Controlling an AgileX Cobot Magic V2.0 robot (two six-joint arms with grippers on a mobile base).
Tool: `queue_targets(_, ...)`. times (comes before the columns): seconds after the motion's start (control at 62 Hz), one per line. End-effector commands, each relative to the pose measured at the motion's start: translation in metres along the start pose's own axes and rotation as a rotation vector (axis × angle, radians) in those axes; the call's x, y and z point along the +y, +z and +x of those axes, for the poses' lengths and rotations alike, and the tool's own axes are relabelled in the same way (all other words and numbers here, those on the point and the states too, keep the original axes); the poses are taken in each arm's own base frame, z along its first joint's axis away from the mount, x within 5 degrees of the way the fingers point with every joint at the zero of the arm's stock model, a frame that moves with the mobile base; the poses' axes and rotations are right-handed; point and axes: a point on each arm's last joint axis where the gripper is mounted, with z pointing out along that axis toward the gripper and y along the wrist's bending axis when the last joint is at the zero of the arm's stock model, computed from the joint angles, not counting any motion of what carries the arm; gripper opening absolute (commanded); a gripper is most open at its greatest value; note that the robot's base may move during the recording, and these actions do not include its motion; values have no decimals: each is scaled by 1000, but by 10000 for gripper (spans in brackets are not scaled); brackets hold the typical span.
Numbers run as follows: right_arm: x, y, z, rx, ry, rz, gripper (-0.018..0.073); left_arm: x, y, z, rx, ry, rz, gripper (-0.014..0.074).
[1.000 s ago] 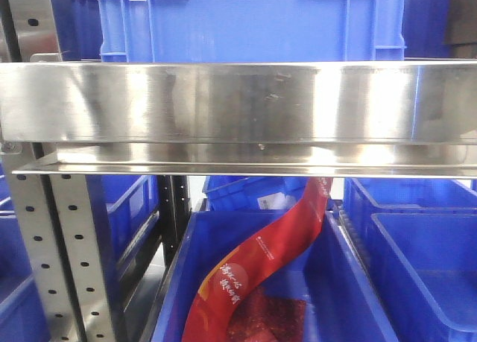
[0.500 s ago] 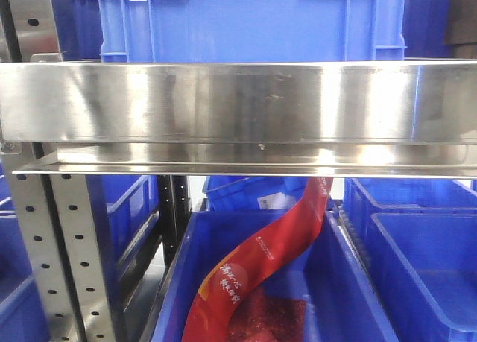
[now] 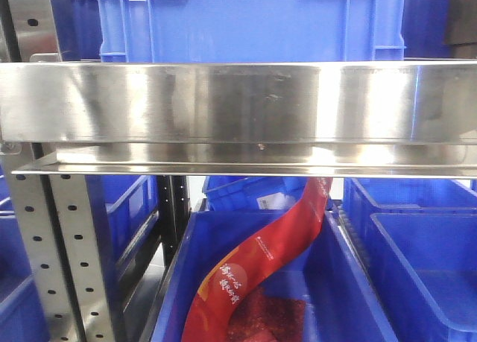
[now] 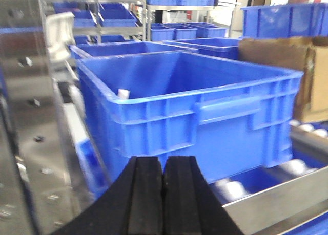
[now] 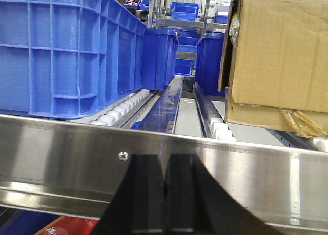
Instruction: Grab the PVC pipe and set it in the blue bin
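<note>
The stainless shelf rail (image 3: 238, 103) fills the whole middle band of the front view and also crosses the lower half of the right wrist view, so it stands as the largest obstacle. An arm raised or pushed forward without clearance could strike its edge.

Above the rail in the front view sits a large blue crate (image 3: 253, 18). In the left wrist view a blue bin (image 4: 189, 107) takes the centre of the frame, open-topped, resting on a roller track (image 4: 266, 178). A small off-white piece (image 4: 123, 93) pokes up at its inner left wall, just under the rim. This is probably the PVC pipe, though only a rounded end shows and it is too small to be sure. If so, it lies low against the wall, where a grasp could slip or the fingers could catch the rim.

A cardboard box (image 5: 277, 50) occupies the upper right of the right wrist view, close to the right arm's path.

In the lower centre of the front view, a red printed bag (image 3: 261, 275) drapes into a lower blue bin (image 3: 350, 282) and could be mistaken for the target.

The left gripper (image 4: 164, 194) has its jaws pressed together, holding nothing. The right gripper (image 5: 165, 194) is likewise closed and empty, just beside the rail.
</note>
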Motion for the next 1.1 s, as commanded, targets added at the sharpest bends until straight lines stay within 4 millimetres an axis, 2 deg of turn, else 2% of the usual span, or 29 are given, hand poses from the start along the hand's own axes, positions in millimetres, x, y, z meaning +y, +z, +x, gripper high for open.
queue_targets(0.0, -1, 0, -2, -26, -1, 8, -169, 4, -6, 2, -35, 79, -37, -111)
queue_targets(0.081, -1, 0, -2, -26, -1, 8, -169, 9, -15, 12, -55, 102, -94, -111)
queue_targets(0.21, -1, 0, -2, -26, -1, 8, -169, 16, -27, 41, -61, 68, -193, -111)
queue_targets(0.387, -1, 0, -2, -26, -1, 8, -169, 19, -43, 101, -133, -27, -311, -111)
queue_targets(0.484, -1, 0, -2, -26, -1, 8, -169, 19, -49, 129, -153, -31, -355, -111)
queue_targets(0.613, -1, 0, -2, -26, -1, 8, -169, 17, -56, 166, -166, -120, -379, -111)
queue_targets(0.645, -1, 0, -2, -26, -1, 8, -169, 16, -58, 165, -185, -120, -381, -111)
queue_targets(0.71, -1, 0, -2, -26, -1, 8, -169, 16, -57, 173, -97, -131, -388, -111)
queue_targets(0.806, -1, 0, -2, -26, -1, 8, -169, 16, -57, 174, -71, -68, -391, -111)
queue_targets(1.081, -1, 0, -2, -26, -1, 8, -169, 16, -57, 175, -68, -60, -392, -111)
